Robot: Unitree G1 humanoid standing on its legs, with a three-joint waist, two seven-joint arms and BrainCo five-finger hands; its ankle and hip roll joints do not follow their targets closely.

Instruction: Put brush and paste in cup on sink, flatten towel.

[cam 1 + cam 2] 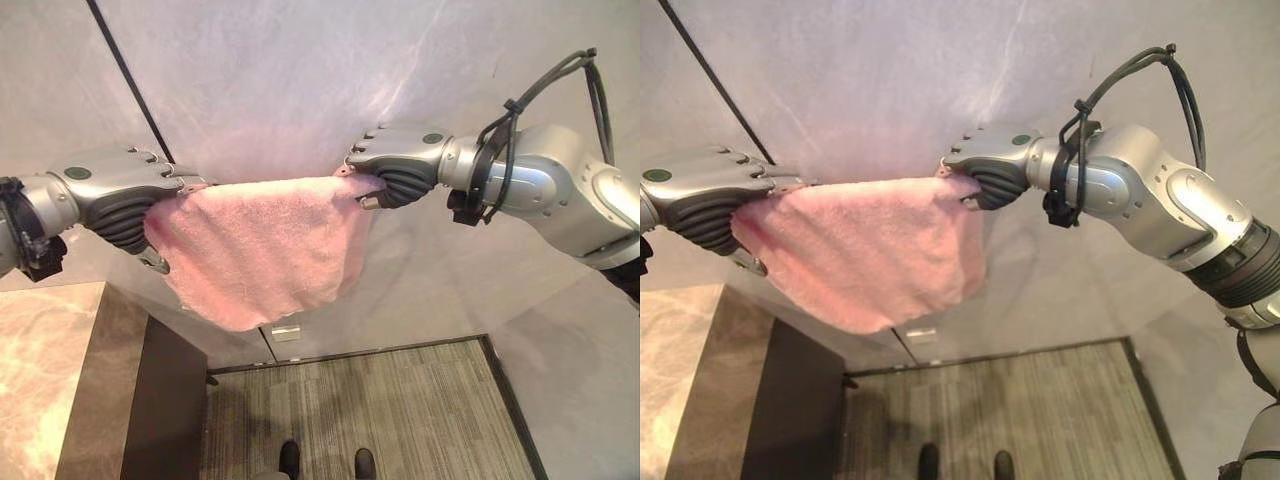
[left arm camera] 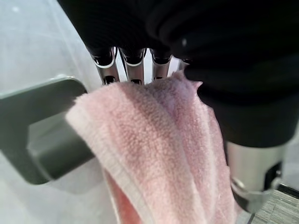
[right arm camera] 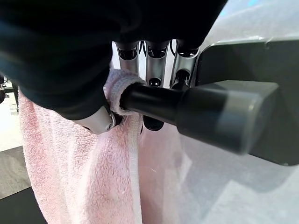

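A pink terry towel (image 1: 262,250) hangs over a dark rail (image 3: 154,103) against a pale marbled wall (image 1: 300,70), its top edge stretched nearly level between the two hands and its body drooping in a rounded sag below. The lower hem dips lowest toward the middle and curls up at the right side.

The left hand (image 1: 125,205) is open at the towel's left top corner: its silver fingers (image 2: 133,63) curl down behind the cloth while the dark ribbed cover sits in front, so the cloth hangs loose between them. In the left wrist view the corner bunches into a thick fold beside a grey wall bracket (image 2: 39,130) that carries the rail's end.

The right hand (image 1: 395,175) clasps the towel's right top corner. In the right wrist view its fingers (image 3: 154,63) wrap over the rail, with the towel's rolled edge squeezed against the bar by the thumb; a grey end mount (image 3: 243,107) of the rail stands just beside them.

Below the towel, at the foot of the wall, lies a grey striped carpet floor (image 1: 400,410). At lower left a marble-patterned counter top (image 1: 45,380) with a dark side panel (image 1: 165,410) runs toward the wall. A small pale socket plate (image 1: 286,332) sits low on the wall, under the towel's hem.
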